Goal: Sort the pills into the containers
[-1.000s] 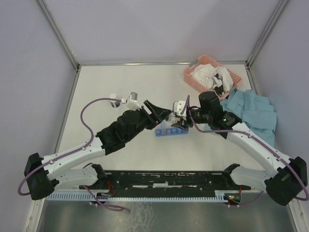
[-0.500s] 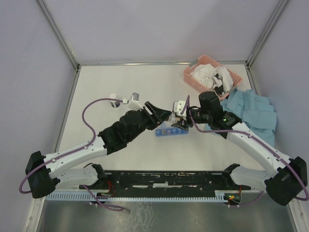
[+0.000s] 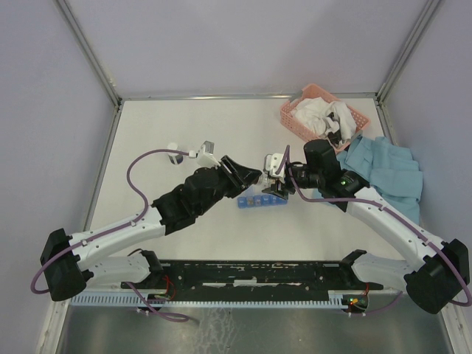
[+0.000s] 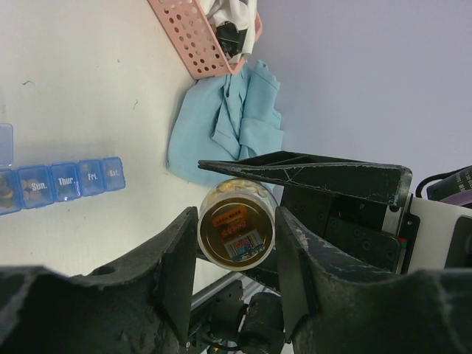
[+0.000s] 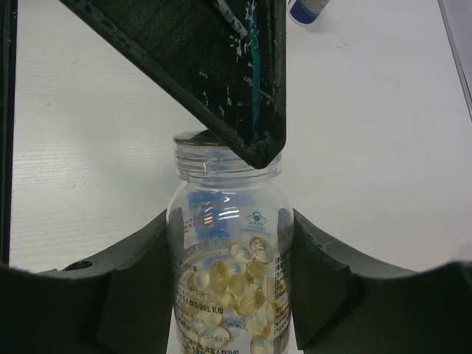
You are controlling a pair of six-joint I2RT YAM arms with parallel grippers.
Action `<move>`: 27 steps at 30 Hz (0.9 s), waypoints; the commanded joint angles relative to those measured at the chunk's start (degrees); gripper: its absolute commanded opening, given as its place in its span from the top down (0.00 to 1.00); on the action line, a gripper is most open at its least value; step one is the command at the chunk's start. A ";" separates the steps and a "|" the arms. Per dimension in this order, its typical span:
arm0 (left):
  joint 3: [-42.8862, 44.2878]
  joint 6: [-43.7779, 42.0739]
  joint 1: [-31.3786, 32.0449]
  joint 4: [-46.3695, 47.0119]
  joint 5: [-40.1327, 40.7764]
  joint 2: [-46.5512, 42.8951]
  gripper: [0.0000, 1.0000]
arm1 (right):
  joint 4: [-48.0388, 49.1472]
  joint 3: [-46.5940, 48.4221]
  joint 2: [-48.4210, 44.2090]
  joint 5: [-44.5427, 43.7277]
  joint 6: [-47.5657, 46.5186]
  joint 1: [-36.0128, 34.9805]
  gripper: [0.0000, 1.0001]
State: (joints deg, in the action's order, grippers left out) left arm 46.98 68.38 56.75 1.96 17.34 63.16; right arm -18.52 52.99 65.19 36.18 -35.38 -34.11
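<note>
My right gripper is shut on a clear capped pill bottle that holds several yellowish pills. In the top view this bottle hangs just above the right end of the containers, a blue organiser strip. My left gripper meets the bottle from the other side, with its fingers touching both sides of the neck end. In the left wrist view the strip lies at the left edge, and its leftmost visible lid stands up.
A pink basket full of white items stands at the back right. A blue cloth lies beside it. A small white bottle rests at the left, behind the left arm.
The left gripper's jaws have narrowed onto the bottle's neck end, and the left arm has edged slightly right. The right arm and the bottle have stayed still.
</note>
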 commanded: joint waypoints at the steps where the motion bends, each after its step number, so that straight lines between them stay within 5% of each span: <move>1: 3.12 -0.12 0.39 2.97 -1.95 0.13 0.51 | 2.62 0.80 -0.71 0.22 0.44 -0.37 0.89; 6: 3.34 -1.98 0.38 3.03 -2.68 0.22 0.54 | 2.53 1.04 -0.61 0.35 0.87 -0.37 0.89; 11: 3.67 -7.58 0.38 3.17 -4.20 0.08 0.68 | 2.36 1.75 -0.50 1.52 2.94 -0.29 0.89; 20: 0.23 -34.16 -0.15 8.61 -16.72 -3.55 0.83 | 1.22 4.53 -0.40 11.84 11.09 1.51 0.92; 27: 2.65 -56.81 -1.80 0.94 -33.21 -4.37 0.94 | 4.72 5.00 0.68 23.07 19.84 3.50 0.93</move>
State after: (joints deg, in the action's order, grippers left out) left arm 47.09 30.35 55.16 6.24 -0.19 58.65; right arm -20.16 54.76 65.32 50.87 -23.09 -31.29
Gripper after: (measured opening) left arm 0.485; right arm 0.604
